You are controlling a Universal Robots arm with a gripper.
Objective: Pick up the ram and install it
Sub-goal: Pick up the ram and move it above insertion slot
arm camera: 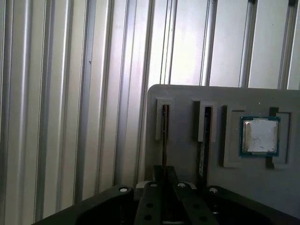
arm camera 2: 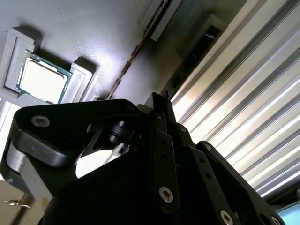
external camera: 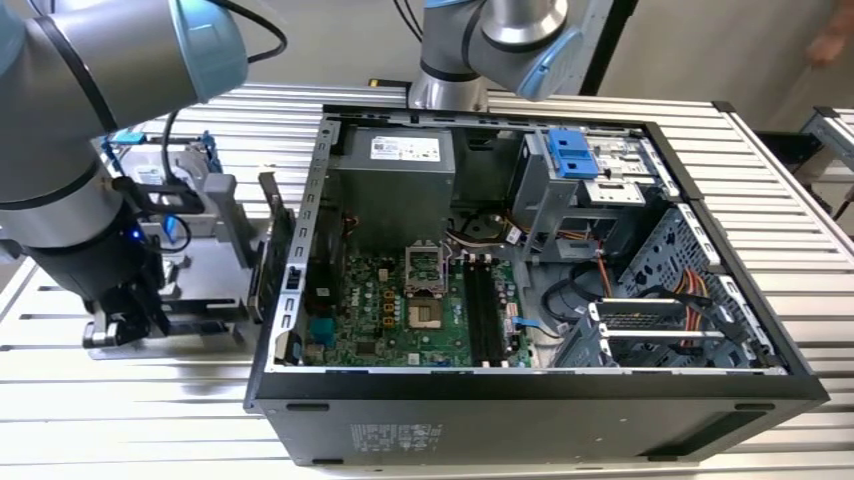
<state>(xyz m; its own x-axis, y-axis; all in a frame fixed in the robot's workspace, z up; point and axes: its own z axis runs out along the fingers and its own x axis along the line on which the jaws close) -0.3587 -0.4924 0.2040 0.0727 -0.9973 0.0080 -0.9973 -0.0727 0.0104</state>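
The ram (arm camera: 164, 136) stands on edge in a narrow slot of a grey holder plate (arm camera: 187, 98); in the second wrist view the ram (arm camera 2: 136, 51) shows as a thin brownish line. My gripper (arm camera: 164, 172) has its black fingers drawn together on the near end of the ram, which still sits in its slot. In the second wrist view the gripper (arm camera 2: 161, 99) narrows to a point on that same edge. In the exterior view the gripper (external camera: 127, 320) hangs low over the grey holder (external camera: 200, 270), to the left of the open computer case (external camera: 534, 390).
A second stick (arm camera: 202, 140) sits in the neighbouring slot, and a square silver CPU chip (arm camera: 259, 136) lies in a recess beside it. The motherboard's long dark memory slots (external camera: 487, 310) lie inside the case. Ribbed metal tabletop (arm camera: 70, 93) surrounds the holder. Another arm's base (external camera: 447, 90) stands behind the case.
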